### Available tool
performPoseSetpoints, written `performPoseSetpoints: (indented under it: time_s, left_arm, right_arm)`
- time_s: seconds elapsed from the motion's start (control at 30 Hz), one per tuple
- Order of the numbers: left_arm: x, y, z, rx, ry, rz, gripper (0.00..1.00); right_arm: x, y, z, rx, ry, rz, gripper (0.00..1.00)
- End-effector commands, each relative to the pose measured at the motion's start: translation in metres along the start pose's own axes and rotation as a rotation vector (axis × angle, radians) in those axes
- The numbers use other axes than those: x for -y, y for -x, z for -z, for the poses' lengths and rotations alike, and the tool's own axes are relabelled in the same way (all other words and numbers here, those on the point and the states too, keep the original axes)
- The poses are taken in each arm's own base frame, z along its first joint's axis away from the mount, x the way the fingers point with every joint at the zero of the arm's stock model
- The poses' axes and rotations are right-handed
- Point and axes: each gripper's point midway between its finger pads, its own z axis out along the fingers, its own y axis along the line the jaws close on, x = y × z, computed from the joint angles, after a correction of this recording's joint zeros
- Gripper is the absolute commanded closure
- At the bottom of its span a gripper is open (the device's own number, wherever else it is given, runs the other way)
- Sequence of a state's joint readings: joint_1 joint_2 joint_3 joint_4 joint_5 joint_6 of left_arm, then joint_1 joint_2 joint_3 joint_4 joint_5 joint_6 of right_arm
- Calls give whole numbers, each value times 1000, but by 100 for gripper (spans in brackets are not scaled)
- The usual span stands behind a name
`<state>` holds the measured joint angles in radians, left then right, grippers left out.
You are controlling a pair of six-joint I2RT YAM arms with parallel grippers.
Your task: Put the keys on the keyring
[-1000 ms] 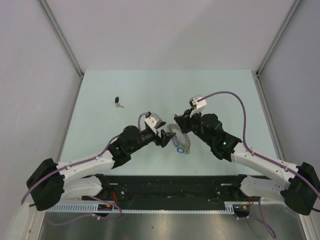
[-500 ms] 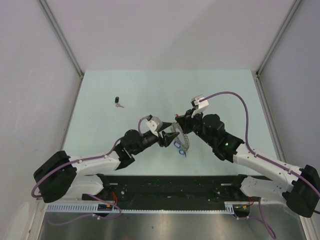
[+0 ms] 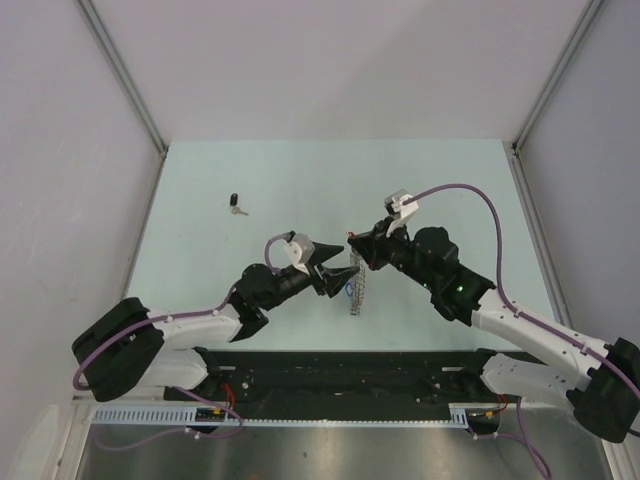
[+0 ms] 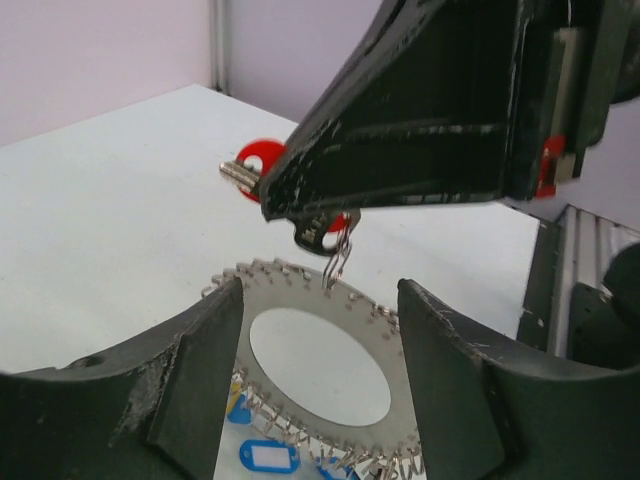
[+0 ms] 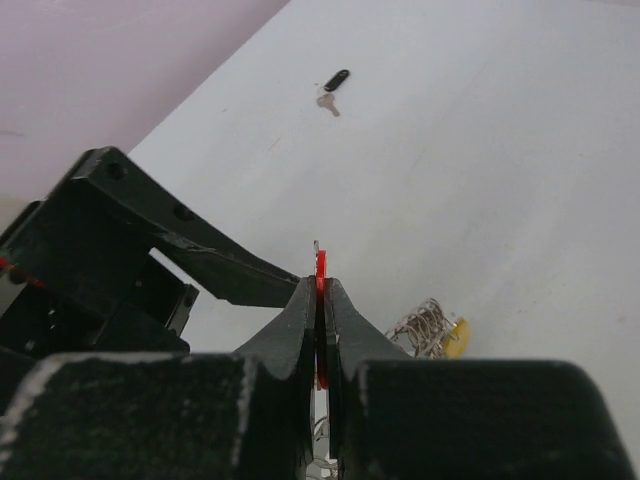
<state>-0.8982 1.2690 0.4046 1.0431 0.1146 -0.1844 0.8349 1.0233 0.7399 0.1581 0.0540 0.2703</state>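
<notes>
My left gripper (image 3: 338,270) is open around the keyring (image 3: 355,285), which hangs tilted above the table. In the left wrist view the keyring (image 4: 300,292) is a flat silver ring fringed with small clips and blue tags, spanning my two fingers (image 4: 215,350). My right gripper (image 3: 356,244) is shut on the red-headed key (image 5: 321,270). In the left wrist view that key (image 4: 252,163) is just above the ring's far edge. A small wire loop (image 4: 340,258) hangs from it down to the rim.
A loose black-headed key (image 3: 236,204) lies on the pale green table (image 3: 450,190) at the far left and also shows in the right wrist view (image 5: 332,85). A yellow tag (image 5: 455,338) hangs from the ring. Grey walls enclose the table.
The keyring went from lying fairly flat to standing edge-on in the top view. My left gripper shifted slightly right. My right gripper with the red key stayed over the ring.
</notes>
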Motion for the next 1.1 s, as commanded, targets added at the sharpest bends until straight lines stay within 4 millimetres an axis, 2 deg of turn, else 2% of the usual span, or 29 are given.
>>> performPoseSetpoints:
  time_s: [0.0,0.07,0.13,0.17,0.33,0.57,0.67,0.8,0.87,1.03,1.07]
  left_arm:
    - [14,26,10,75,-136,7,31]
    - [18,24,15,54,-185,2,28]
    - [14,30,18,66,-198,-13,26]
    - [22,30,20,57,-256,-21,25]
    - [31,36,15,41,-347,-40,23]
    - [29,41,7,50,-355,-35,26]
    - [34,49,6,70,-380,-23,31]
    - [37,47,6,50,-400,9,43]
    - [39,47,6,52,-411,20,46]
    - [43,45,6,38,-435,60,60]
    - [44,44,6,34,-436,64,68]
  right_arm:
    - [-15,39,10,118,180,31,100]
    - [-22,39,14,111,263,51,100]
    - [-26,39,18,107,336,81,100]
    - [-27,39,19,108,358,91,100]
    - [-43,36,26,99,519,136,100]
    - [-56,31,31,89,637,178,100]
    - [-57,23,30,65,662,180,100]
    - [-58,23,29,65,675,182,100]
    - [-58,21,28,62,675,184,100]
    - [-57,19,27,55,673,185,100]
    - [-57,19,27,55,673,185,100]
